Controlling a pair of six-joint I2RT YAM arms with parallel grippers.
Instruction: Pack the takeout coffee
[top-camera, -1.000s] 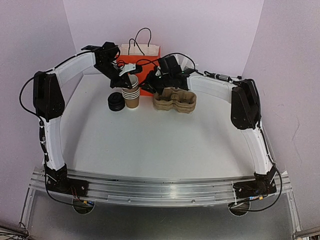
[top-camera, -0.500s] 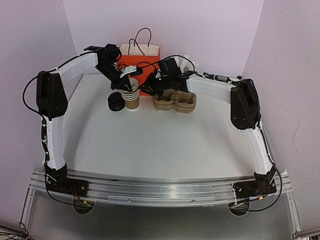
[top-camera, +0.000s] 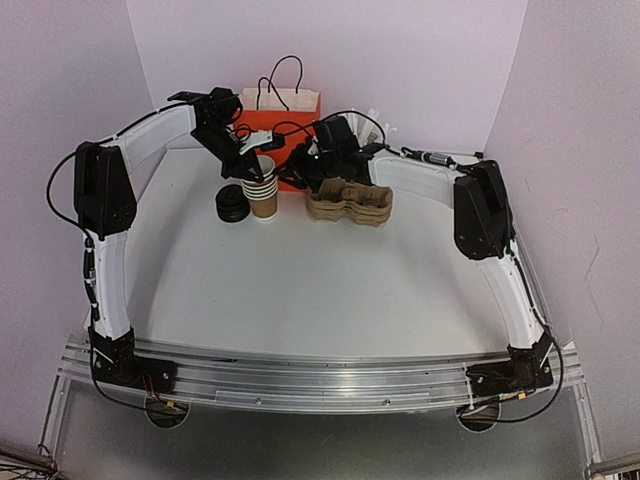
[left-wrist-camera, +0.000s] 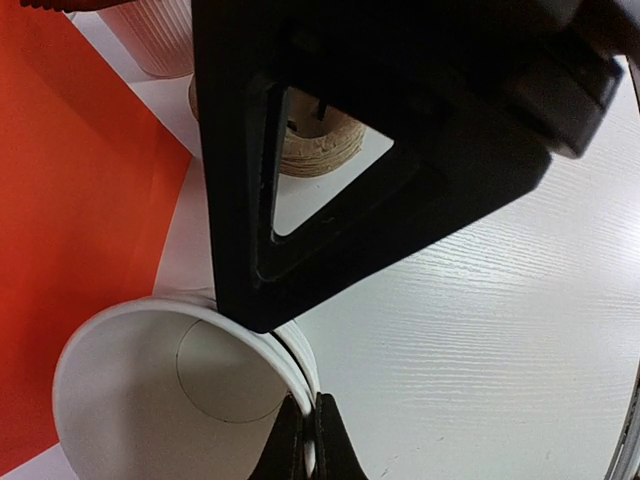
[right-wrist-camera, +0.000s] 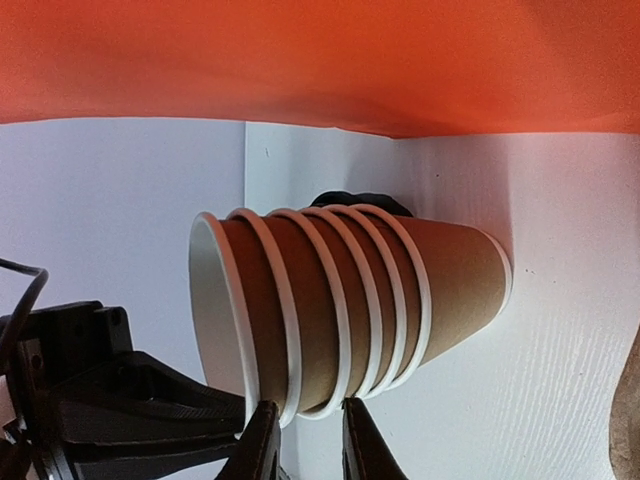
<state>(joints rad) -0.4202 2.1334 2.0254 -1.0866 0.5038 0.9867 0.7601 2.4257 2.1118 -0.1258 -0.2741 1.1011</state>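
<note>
I'm separating the top cup (left-wrist-camera: 150, 390) from the stack (right-wrist-camera: 400, 290). The left gripper (left-wrist-camera: 305, 430) is pinched on its rim. The right gripper (right-wrist-camera: 305, 430) straddles the lower rims, grip unclear. Next: lift straight.

White table (top-camera: 300, 280), stacked brown cups (top-camera: 264, 195), black lids (top-camera: 232, 205), pulp cup carrier (top-camera: 350, 203), orange bag (top-camera: 285, 100) at back
</note>
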